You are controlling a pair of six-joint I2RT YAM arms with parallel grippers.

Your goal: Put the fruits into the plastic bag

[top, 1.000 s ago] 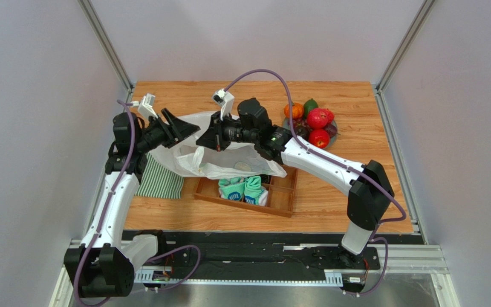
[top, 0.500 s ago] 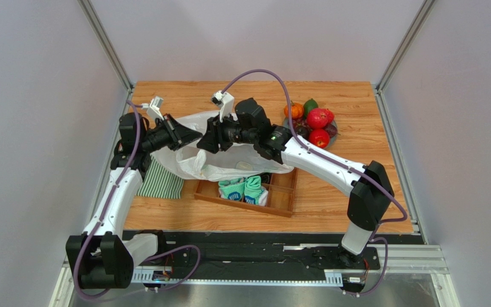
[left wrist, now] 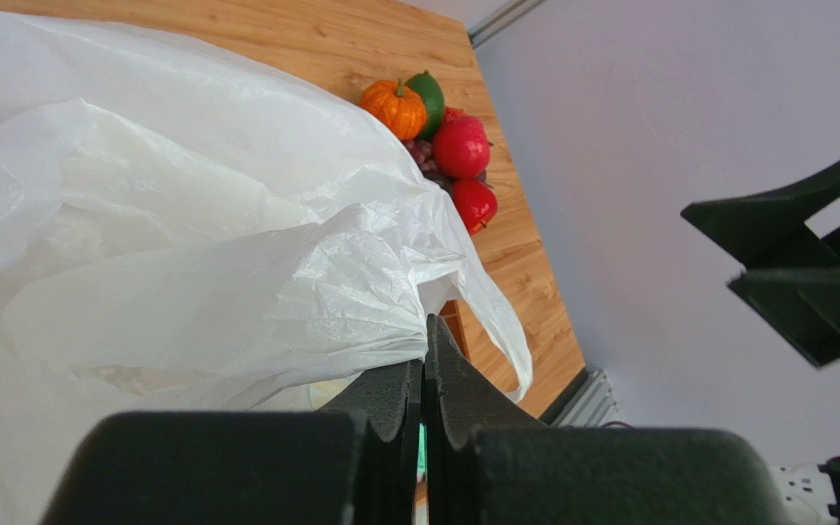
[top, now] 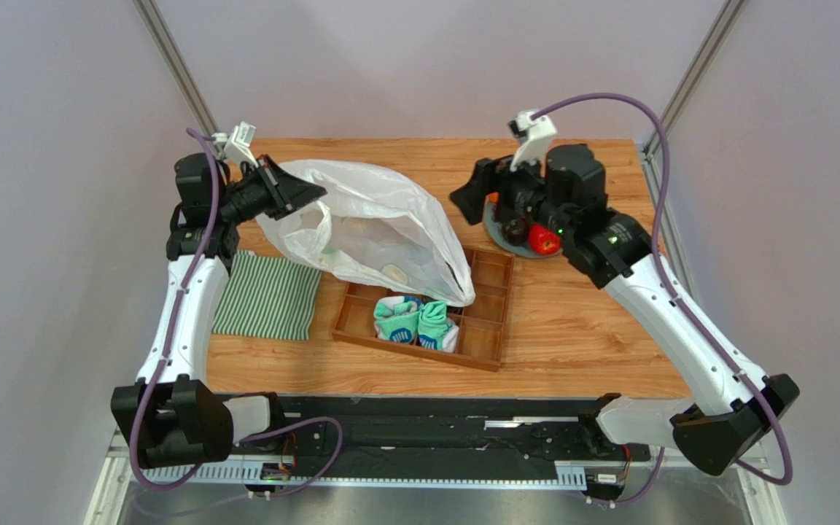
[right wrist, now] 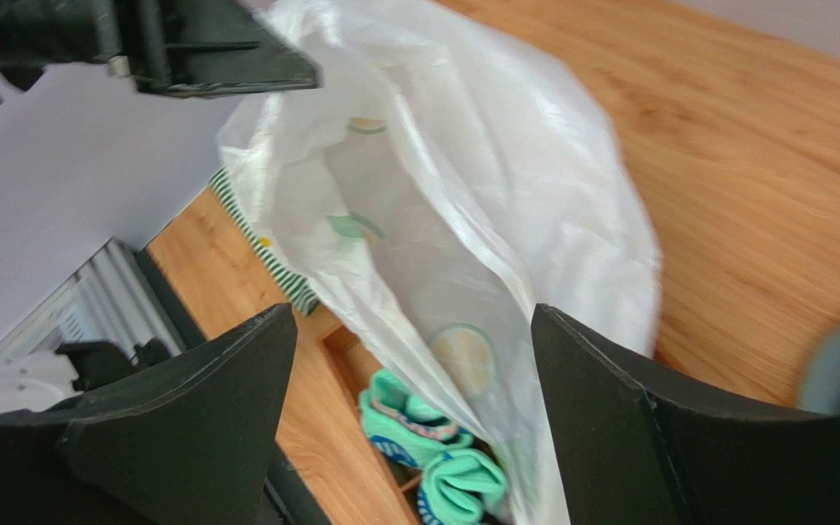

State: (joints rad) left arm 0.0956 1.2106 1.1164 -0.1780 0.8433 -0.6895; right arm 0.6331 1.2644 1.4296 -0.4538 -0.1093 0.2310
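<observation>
Left fingers point(left wrist: 392, 405): pressed together, pinching thin white crinkly plastic bag point(top: 381, 224) rim, lifted.
Right fingers point(right wrist: 205, 394): spread, empty, near red, orange, green fruits point(left wrist: 452, 142).

A wooden table point(top: 600, 339) with warm grain sits inside plain pale-lilac walls point(top: 435, 60) — aluminium posts point(top: 178, 71) at the back corners, a black rail point(top: 446, 421) along the near edge, soft even light.

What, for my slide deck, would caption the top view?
Left gripper pinches the bag by its edge, holding it up; the open right gripper hovers near the fruits.
</observation>
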